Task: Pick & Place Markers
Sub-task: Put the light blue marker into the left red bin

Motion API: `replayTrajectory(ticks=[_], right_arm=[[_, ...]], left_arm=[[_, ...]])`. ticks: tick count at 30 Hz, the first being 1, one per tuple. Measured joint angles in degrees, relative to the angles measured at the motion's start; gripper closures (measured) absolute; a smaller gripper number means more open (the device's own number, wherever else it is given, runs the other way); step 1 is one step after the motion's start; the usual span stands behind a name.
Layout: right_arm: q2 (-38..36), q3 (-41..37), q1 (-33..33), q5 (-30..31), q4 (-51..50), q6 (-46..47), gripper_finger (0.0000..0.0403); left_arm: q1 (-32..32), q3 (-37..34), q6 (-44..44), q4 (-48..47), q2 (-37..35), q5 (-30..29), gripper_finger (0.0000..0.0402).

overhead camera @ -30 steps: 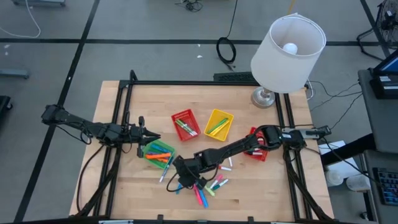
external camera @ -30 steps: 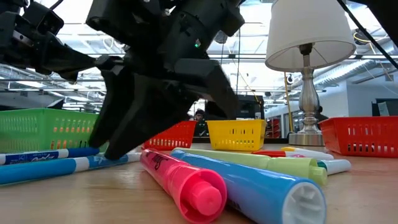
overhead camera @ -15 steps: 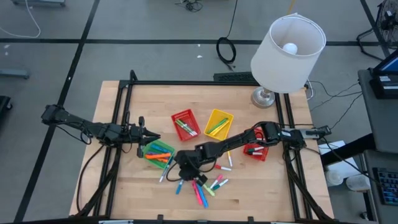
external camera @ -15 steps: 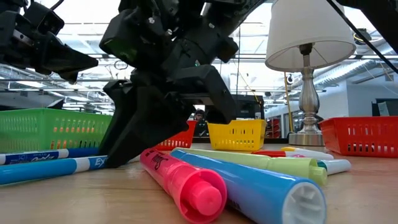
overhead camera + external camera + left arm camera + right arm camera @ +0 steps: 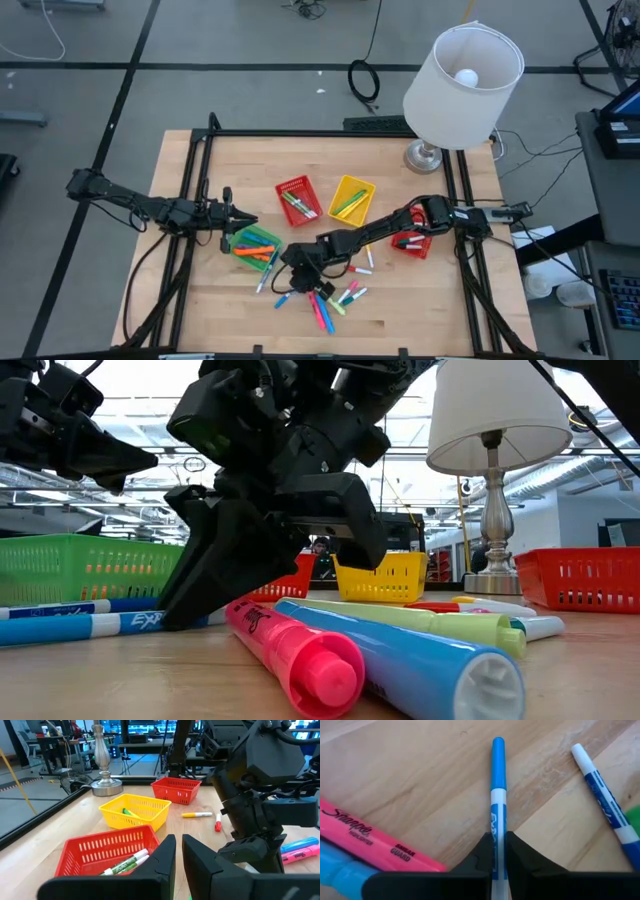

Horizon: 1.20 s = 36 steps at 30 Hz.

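Loose markers [image 5: 335,298] lie on the wooden table near its front, among them a pink highlighter [image 5: 295,650] and a blue one [image 5: 420,660]. My right gripper [image 5: 293,277] reaches in from the right and is shut on a blue-and-white marker [image 5: 498,795] at the pile's left. My left gripper [image 5: 248,220] hovers level just above the far corner of the green basket [image 5: 255,245], which holds several markers. Its fingers [image 5: 165,857] are shut with nothing between them. My right gripper pinches the blue-and-white marker's white barrel [image 5: 498,837] between its two fingers, behind the blue cap [image 5: 498,765]. The fingers slant down from above and from the table's right, and the marker runs out ahead of them. The marker lies on the table [image 5: 110,626].
A red basket [image 5: 298,200] and a yellow basket [image 5: 352,198] with markers stand mid-table. Another red basket [image 5: 412,242] sits under the right arm. A lamp [image 5: 462,75] stands at the far right corner. A second blue-and-white marker [image 5: 602,795] lies beside the held one.
My right gripper has sunk toward the table and shifted slightly toward the far edge, onto the blue-and-white marker, and has shut on it. The marker has stayed on the table.
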Motion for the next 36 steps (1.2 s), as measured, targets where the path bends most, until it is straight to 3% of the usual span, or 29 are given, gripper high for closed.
replayTrajectory(ticks=[10,16,20,28,36], right_arm=[[-8.18,-0.34,2.43,9.09,-3.1,-0.32,0.0391],[-14.26,-0.19,4.11,17.57,-3.51,6.7,0.0396],[-20.43,-1.22,4.14,18.47,-7.06,10.87,0.0397],[-32.1,-17.37,4.15,18.38,5.44,14.81,0.04],[-33.96,-30.78,5.38,18.6,20.08,14.47,0.0402]], left_arm=[[0.0,0.0,-2.22,0.55,-0.01,-0.02,0.036],[0.0,-0.02,-3.01,1.76,-0.01,-0.02,0.036],[0.0,-0.02,-3.44,1.84,-0.01,-0.02,0.036],[0.0,-0.02,-3.68,1.84,-0.01,-0.02,0.036],[0.0,-0.02,-3.42,1.81,-0.01,-0.17,0.036]])
